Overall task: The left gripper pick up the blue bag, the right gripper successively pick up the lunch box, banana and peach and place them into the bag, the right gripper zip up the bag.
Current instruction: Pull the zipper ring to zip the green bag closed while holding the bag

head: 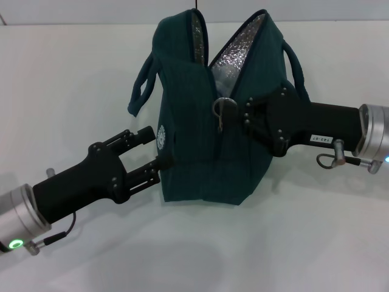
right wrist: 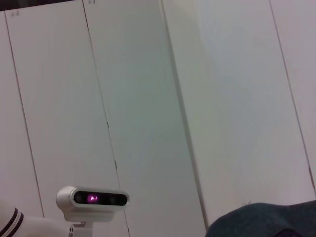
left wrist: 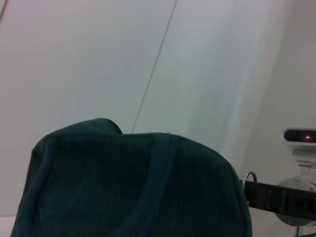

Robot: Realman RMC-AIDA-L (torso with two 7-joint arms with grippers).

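The blue bag (head: 194,128) stands upright on the white table (head: 73,79), its top gaping open so the silver foil lining (head: 234,58) shows. Its metal ring zipper pull (head: 221,107) hangs partway down the end seam. My right gripper (head: 240,109) reaches in from the right and sits at the seam, right beside the pull. My left gripper (head: 157,149) is open at the bag's left side, one finger beside and one below the round white logo (head: 161,137). The lunch box, banana and peach are out of view. The bag's fabric fills the bottom of the left wrist view (left wrist: 133,187).
One loop handle (head: 141,82) hangs off the bag's left side, the other (head: 298,67) off the right. The other arm's wrist camera shows in the left wrist view (left wrist: 301,136) and the right wrist view (right wrist: 92,199) against white wall panels.
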